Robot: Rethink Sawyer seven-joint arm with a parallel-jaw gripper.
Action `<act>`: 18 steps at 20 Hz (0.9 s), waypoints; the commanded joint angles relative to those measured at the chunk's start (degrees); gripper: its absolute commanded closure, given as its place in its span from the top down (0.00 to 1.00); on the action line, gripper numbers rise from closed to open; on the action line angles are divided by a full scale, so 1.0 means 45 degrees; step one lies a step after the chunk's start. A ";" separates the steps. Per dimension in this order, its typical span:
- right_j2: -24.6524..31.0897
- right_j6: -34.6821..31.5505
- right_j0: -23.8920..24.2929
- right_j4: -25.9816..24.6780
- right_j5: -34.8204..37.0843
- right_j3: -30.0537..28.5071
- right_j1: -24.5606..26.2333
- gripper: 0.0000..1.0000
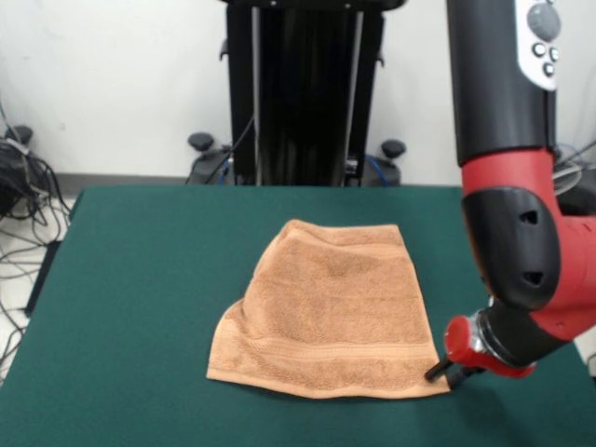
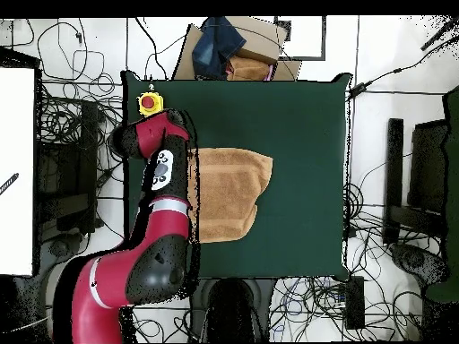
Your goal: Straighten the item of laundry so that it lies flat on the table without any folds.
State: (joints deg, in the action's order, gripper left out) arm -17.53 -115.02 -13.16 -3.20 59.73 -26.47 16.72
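The peach-orange towel (image 1: 326,312) lies in the middle of the dark green table (image 1: 140,279). Its woven band runs along the near hem. Its outline is uneven: the far edge is narrower and rumpled, and the left side steps inward. My gripper (image 1: 448,372) is low over the table, at the towel's near right corner, touching or nearly touching it. It is partly open. In the overhead view the towel (image 2: 235,188) shows on the table (image 2: 305,125), with its left part and the gripper hidden under my arm (image 2: 166,179).
The black pedestal (image 1: 303,93) stands behind the table's far edge. A yellow box with a red button (image 2: 149,104) sits on a table corner beside my arm. A cardboard box with blue cloth (image 2: 235,49) lies beyond the table. Cables (image 1: 19,186) cover the floor.
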 commanded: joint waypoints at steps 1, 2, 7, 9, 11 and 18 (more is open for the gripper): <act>0.2171 0.2727 0.0641 0.0004 -0.0628 -0.1239 0.0277 1.00; 0.2336 0.3104 0.0719 0.0050 -0.0479 -0.1749 -0.0127 1.00; 0.3262 0.4978 0.1299 0.0054 -0.1592 -0.7410 -0.4346 1.00; 0.3653 0.5617 0.1663 0.0062 -0.1684 -0.8932 -0.5729 1.00; 0.3990 0.6041 0.2034 -0.0155 -0.1795 -0.9677 -0.6446 1.00; 0.4380 0.6560 0.2540 -0.0881 -0.1301 -1.0275 -0.7358 1.00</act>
State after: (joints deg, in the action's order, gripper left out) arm -5.59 -97.69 -3.66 -3.61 54.75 -59.33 -8.04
